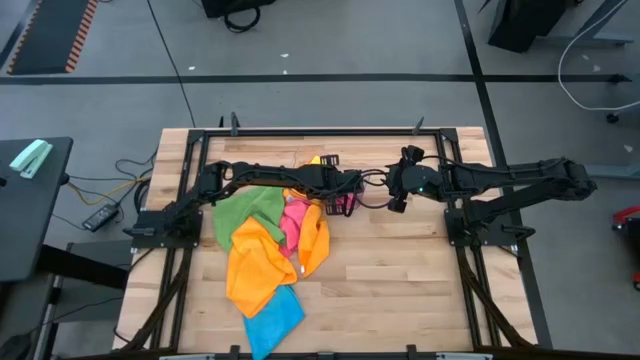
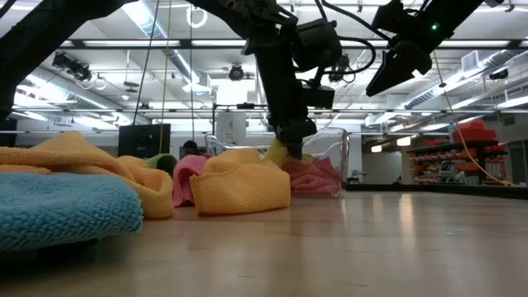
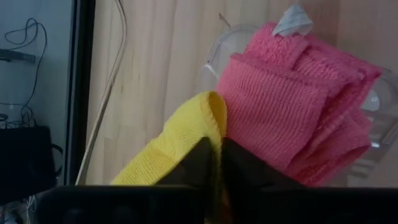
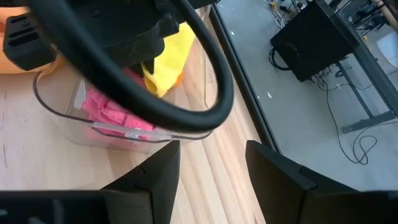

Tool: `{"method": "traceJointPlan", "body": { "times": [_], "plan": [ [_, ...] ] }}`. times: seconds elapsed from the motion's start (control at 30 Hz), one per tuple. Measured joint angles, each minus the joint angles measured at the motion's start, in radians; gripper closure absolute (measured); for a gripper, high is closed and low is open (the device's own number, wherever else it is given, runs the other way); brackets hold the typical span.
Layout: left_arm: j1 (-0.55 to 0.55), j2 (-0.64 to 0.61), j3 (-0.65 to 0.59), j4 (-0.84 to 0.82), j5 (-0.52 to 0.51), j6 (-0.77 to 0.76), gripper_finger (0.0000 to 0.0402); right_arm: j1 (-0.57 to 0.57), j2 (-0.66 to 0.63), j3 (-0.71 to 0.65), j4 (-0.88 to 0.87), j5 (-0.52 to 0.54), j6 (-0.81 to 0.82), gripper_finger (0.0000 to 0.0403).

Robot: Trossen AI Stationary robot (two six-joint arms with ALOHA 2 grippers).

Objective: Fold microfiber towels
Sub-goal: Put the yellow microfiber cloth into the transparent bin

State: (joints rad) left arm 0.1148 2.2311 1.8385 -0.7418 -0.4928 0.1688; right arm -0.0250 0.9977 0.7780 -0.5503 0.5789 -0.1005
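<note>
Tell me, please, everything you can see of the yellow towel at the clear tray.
The yellow towel is a small soft cloth of bright plain yellow, with a fine looped, knitted-looking weave. It is bunched into a narrow ridge, pinched between the closed fingers of the left gripper. It lies against a folded pink towel at the clear plastic tray and hangs below the gripper there.

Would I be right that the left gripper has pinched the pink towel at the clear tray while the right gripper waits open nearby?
Not quite: the left gripper is shut on the yellow towel, not the pink towel, as the left wrist view shows. The right gripper does wait open by the clear tray.
</note>
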Motion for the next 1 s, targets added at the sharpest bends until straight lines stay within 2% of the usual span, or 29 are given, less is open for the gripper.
{"method": "traceJointPlan", "body": {
  "times": [0.07, 0.37, 0.57, 0.67, 0.83, 1.0],
  "plan": [
    [0.0, 0.0, 0.0, -0.011, 0.008, -0.005, 0.0387, 0.0, 0.0, 0.0, 0.0, 0.0, 0.0, 0.021],
    [0.017, -0.004, 0.056, -0.164, 0.016, -0.118, 0.0391, 0.0, 0.0, 0.0, 0.0, 0.0, 0.006, 0.021],
    [0.062, -0.019, 0.059, -0.218, 0.1, -0.237, 0.0393, 0.0, 0.0, 0.0, 0.0, -0.03, 0.014, 0.021],
    [0.077, -0.019, 0.054, -0.209, 0.106, -0.269, 0.0391, 0.0, 0.001, -0.017, 0.007, -0.03, 0.029, 0.021],
    [0.106, -0.019, 0.054, -0.221, 0.179, -0.347, 0.039, 0.0, 0.001, -0.064, 0.034, -0.031, 0.118, 0.021],
    [0.119, -0.021, 0.054, -0.224, 0.165, -0.397, 0.0392, 0.003, 0.001, -0.097, 0.032, -0.034, 0.196, 0.021]
  ]
}}
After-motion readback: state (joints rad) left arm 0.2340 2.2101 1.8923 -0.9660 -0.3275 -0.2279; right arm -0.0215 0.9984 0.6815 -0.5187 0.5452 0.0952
